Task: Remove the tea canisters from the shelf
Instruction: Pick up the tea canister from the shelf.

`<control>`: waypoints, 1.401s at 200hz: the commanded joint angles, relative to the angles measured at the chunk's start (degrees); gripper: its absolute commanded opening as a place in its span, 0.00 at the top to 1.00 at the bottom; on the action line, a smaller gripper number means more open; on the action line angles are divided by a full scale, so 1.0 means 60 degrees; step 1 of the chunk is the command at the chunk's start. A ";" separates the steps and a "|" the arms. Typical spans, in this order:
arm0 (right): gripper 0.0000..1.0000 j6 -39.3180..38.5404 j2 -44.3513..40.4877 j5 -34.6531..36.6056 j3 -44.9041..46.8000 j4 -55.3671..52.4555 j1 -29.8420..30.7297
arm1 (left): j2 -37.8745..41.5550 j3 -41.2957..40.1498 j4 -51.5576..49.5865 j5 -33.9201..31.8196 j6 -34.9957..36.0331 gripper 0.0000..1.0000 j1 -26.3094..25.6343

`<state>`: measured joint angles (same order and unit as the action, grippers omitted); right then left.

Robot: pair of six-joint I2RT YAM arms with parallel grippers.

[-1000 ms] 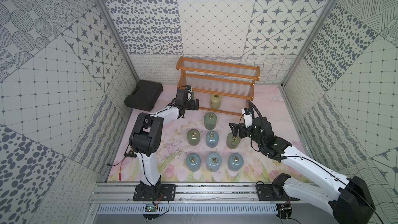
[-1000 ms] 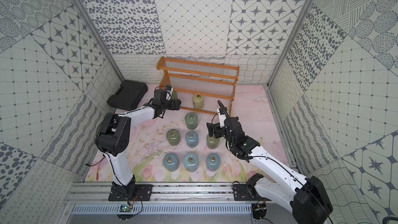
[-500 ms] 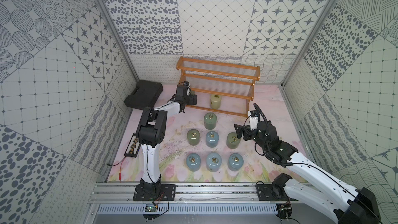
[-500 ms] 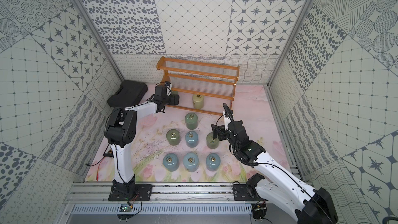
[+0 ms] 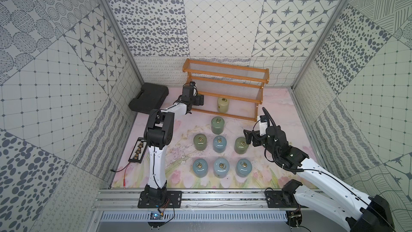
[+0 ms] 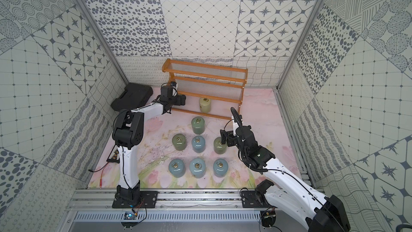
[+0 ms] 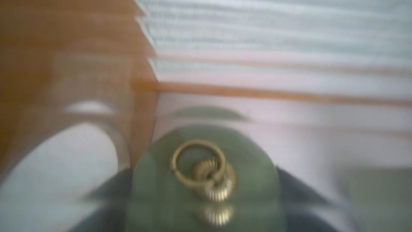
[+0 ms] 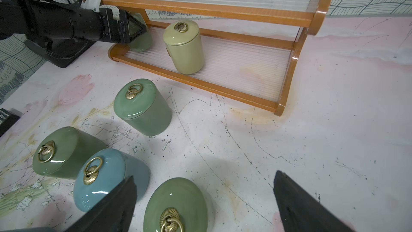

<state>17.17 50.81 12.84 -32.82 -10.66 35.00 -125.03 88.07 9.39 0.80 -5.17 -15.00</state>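
The wooden shelf (image 5: 225,79) (image 6: 205,72) stands at the back. Its bottom tier holds a cream canister (image 5: 223,105) (image 8: 184,45) and, at the left end, a green canister (image 8: 141,37) (image 7: 200,152). My left gripper (image 5: 200,101) (image 8: 139,31) is open, with one jaw on either side of that green canister. Several other tea canisters stand on the table in both top views: greens (image 5: 217,125) (image 5: 200,142) (image 5: 240,145) and blues (image 5: 219,143) (image 5: 221,167). My right gripper (image 5: 247,138) (image 8: 205,197) hangs open just above the rightmost green canister (image 8: 176,204) and holds nothing.
A black case (image 5: 148,98) lies at the back left, next to the shelf's left end. A small black device (image 5: 139,151) with red leads sits at the left table edge. Patterned walls close in on three sides.
My left gripper has pushed in towards the shelf's left end, its elbow moving forward. My right gripper has drifted slightly right and towards the front, away from the green canister on the table.
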 commanded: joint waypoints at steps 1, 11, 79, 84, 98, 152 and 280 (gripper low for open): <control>0.00 0.0068 -0.0176 0.0188 0.0050 0.0165 -0.0033 | -0.0181 0.0233 0.0168 0.0637 -0.0091 0.03 0.0078; 0.01 0.0082 -0.0203 0.0190 0.0070 0.0157 -0.0034 | -0.0207 0.0237 0.0220 0.0736 -0.0105 0.05 0.0080; 0.00 0.0153 -0.0298 0.0192 0.0167 0.0132 -0.0033 | 0.0042 -0.0176 0.0546 0.1364 -0.0124 0.22 0.0074; 0.01 0.0158 -0.0308 0.0196 0.0178 0.0136 -0.0033 | 0.0083 -0.0250 0.0597 0.1384 -0.0122 0.24 0.0070; 0.01 0.0156 -0.0309 0.0174 0.0195 0.0143 -0.0033 | 0.0209 -0.0454 0.0675 0.1406 -0.0105 0.26 0.0083; 0.01 0.0200 -0.0338 0.0102 0.0250 0.0251 -0.0034 | 0.1162 -0.1646 0.1006 0.1952 0.0037 0.28 0.0059; 0.01 0.0395 -0.0326 -0.0098 0.0604 0.0575 -0.0036 | 0.3510 -0.4011 0.0880 0.2843 0.0327 0.30 -0.0423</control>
<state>18.94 49.80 12.75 -29.82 -10.02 34.98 -107.39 66.50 12.51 15.44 -5.41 -15.86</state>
